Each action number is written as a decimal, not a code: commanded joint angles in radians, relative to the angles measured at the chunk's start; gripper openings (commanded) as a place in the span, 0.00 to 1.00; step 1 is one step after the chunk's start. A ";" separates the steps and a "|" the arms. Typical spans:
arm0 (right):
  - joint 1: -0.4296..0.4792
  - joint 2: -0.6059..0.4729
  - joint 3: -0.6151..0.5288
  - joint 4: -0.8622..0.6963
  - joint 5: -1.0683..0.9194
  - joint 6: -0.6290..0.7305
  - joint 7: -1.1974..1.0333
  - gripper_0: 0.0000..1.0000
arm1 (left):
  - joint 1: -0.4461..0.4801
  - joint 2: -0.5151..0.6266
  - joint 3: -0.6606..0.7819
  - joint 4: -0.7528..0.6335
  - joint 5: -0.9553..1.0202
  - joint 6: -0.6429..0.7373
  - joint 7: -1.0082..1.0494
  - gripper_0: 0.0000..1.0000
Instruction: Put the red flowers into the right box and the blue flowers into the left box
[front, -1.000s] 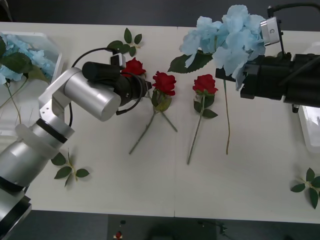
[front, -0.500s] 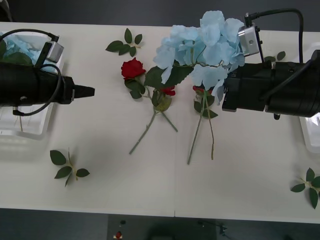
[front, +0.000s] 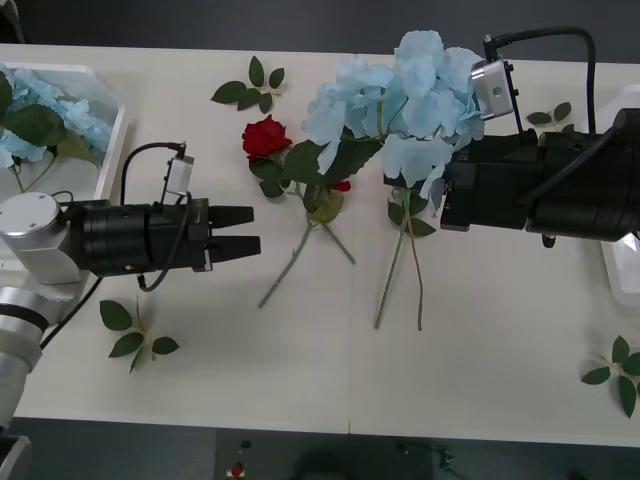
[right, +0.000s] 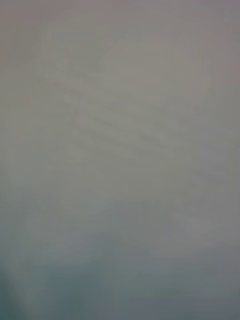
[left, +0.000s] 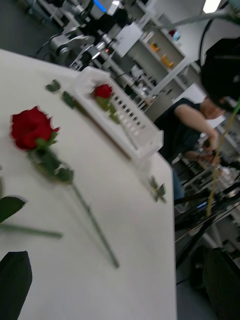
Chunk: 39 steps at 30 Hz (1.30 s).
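- The left box is seen at the table's far left edge, with blue flowers and green leaves lying inside it
- A loose leaf sprig is seen on the table near the left arm
- The left gripper is held low over the table, pointed toward the middle, its two black fingers parted with nothing between them
- One red rose is seen lying on the table just beyond the left gripper, its stem running toward the near edge; in the left wrist view a rose lies flat on the white surface
- A blue hydrangea is carried above the table's middle at the right gripper's end, its stem hanging down over two further red roses, which are largely covered by it
- The right gripper's fingers are closed on the stem
- The right box is seen in the left wrist view with one red rose inside it
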<state>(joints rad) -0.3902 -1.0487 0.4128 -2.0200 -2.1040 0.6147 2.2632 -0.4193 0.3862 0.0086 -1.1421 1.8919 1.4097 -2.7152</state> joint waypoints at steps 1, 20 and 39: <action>-0.010 -0.002 -0.012 -0.034 -0.022 -0.001 -0.005 0.00 | -0.035 -0.073 -0.081 -0.001 0.168 -0.005 0.010 1.00; -0.010 -0.002 -0.012 -0.042 -0.050 -0.001 -0.008 0.00 | -0.029 -0.152 -0.449 -0.005 0.518 -0.169 0.010 1.00; -0.010 -0.002 -0.012 -0.045 -0.053 -0.001 -0.008 0.00 | -0.041 -0.161 -0.645 -0.182 0.521 -0.509 0.010 0.00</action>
<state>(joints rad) -0.3902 -1.0487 0.4128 -2.0261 -2.1463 0.6147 2.2632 -0.4223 0.2422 -0.6317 -1.2967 2.4014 0.9206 -2.7151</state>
